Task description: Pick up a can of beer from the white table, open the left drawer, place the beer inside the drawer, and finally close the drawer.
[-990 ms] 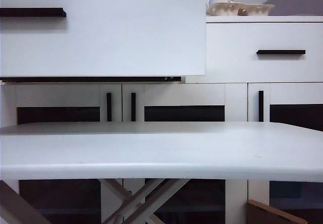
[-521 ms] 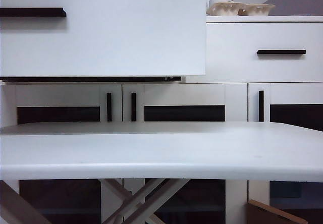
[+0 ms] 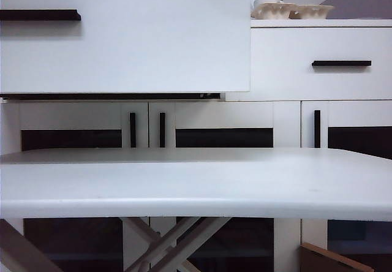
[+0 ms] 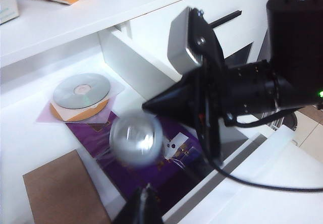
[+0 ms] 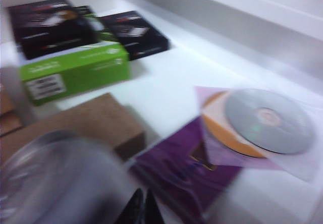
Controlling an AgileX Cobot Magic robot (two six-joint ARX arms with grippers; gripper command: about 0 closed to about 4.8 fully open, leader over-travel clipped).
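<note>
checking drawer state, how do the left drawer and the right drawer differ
The left drawer is pulled out toward the camera, its front looming large; the right drawer sits shut, flush in the sideboard. The left drawer's handle appears higher than the right one's. Both have white fronts and black bar handles.

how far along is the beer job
Done: the left drawer is open and the can of beer is inside it, blurred, off the white table. In hand: nothing; right hand shut beside the can, left hand shut over the drawer. Left: close the drawer.
</note>
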